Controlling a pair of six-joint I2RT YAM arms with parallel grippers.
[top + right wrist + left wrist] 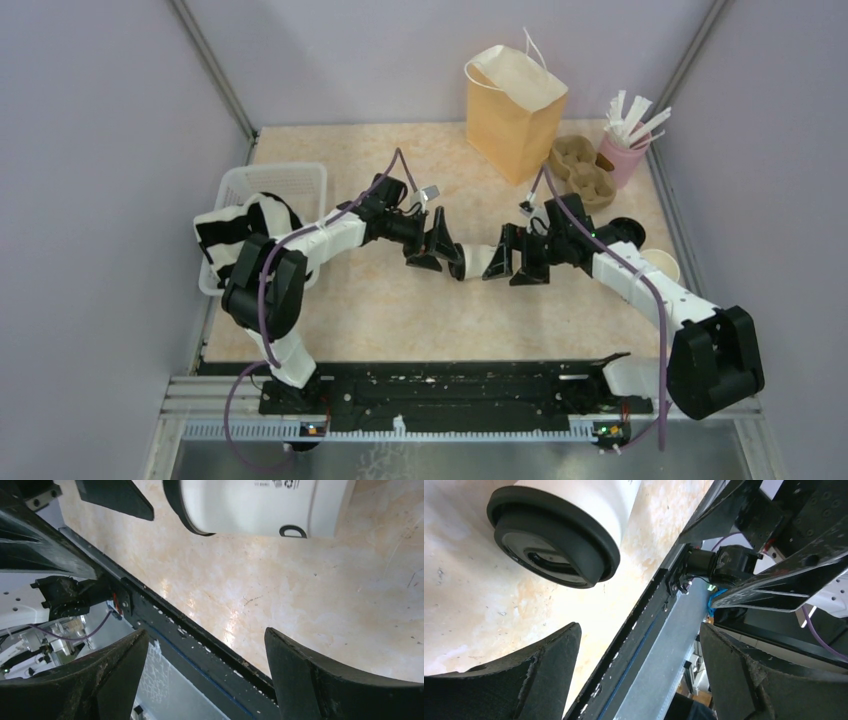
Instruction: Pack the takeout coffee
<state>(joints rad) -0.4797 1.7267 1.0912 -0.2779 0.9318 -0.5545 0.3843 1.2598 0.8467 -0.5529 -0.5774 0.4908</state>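
A small white paper cup with round black plastic lid [470, 263] lies sideways on the mottled beige tabletop [380, 310], between the left gripper [438, 250] and the right gripper [502, 262]. Both bent arms reach inward, jaws wide apart, empty. Behind stands a brown paper bag [512, 110].

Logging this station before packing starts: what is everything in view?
lidded coffee cup: one, white with black lid, lying at centre
black round lid: one, right side, partly behind the arm
lidless cup: one, white, right edge
paper bag: one, brown, upright at back
cup carrier: one, brown cardboard, right of bag
pink cup: one, holding white wrapped straws, back right
basket: one, white, left, holding a black-and-white striped item
left arm: one, white and black, jaws open beside the lying cup
right arm: one, same colours, jaws open on its other side
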